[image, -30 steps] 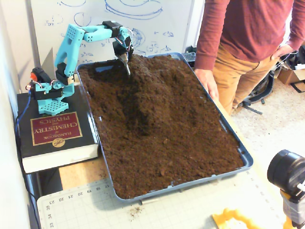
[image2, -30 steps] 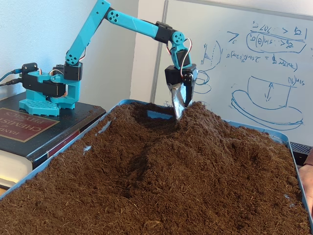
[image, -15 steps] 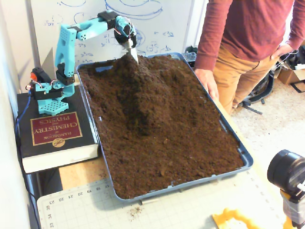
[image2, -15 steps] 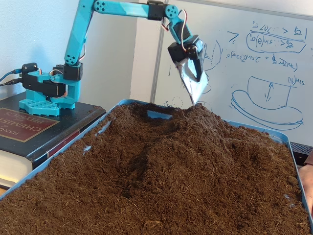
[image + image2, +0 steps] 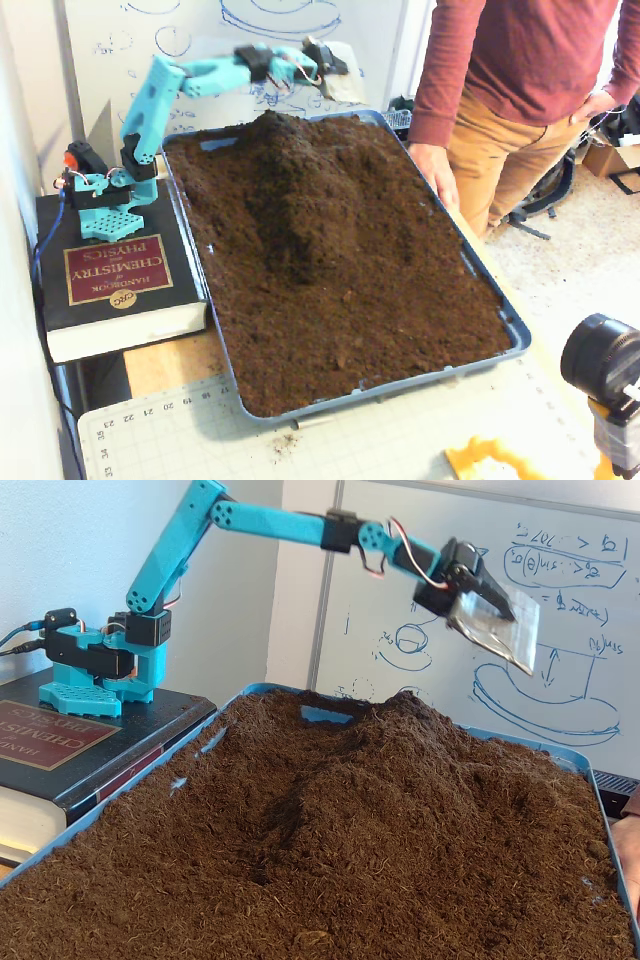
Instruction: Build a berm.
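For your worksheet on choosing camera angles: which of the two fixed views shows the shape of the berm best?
The high fixed view shows the berm best: its whole length runs down the blue tray, with both slopes visible. The low fixed view shows the berm end-on, giving its height but foreshortening its length. The gripper is raised clear of it.

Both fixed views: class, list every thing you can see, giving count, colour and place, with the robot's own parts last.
Berm: one, dark brown ridge, down the tray's middle.
Tray: one, blue, filled with soil, on the table.
Book: one, black with red label, under the arm's base.
Whiteboard: one, white with blue drawings, behind the tray.
Cutting mat: one, pale green, in front of the tray.
Person: one, red top, tan trousers, beside the tray.
Arm: one, turquoise, stretched above the soil.
Gripper: one, silvery scoop-like end, blurred, raised clear of the berm.
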{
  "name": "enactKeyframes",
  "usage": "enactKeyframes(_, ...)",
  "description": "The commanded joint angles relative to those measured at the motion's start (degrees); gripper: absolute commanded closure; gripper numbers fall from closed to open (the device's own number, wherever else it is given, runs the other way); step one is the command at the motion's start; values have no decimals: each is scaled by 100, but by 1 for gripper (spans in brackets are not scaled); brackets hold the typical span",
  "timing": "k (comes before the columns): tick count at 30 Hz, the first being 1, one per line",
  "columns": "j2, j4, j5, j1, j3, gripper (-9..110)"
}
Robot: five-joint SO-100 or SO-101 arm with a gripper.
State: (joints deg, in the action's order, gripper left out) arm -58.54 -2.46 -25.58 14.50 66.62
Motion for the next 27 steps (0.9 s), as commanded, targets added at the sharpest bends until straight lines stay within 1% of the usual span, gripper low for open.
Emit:
enactKeyframes(1,237,984,492,-264,-905,101)
enactKeyframes(3,677,1257,896,-343,-1116,101)
enactKeyframes(6,1230,1380,1169,-483,-1485,101)
enactKeyframes(11,2136,1459,1239,-659,-2364,101)
enactKeyframes(18,2936,1380,1266,-747,-3762,101)
enactKeyframes(27,4052,1362,1187,-185,-3832,101)
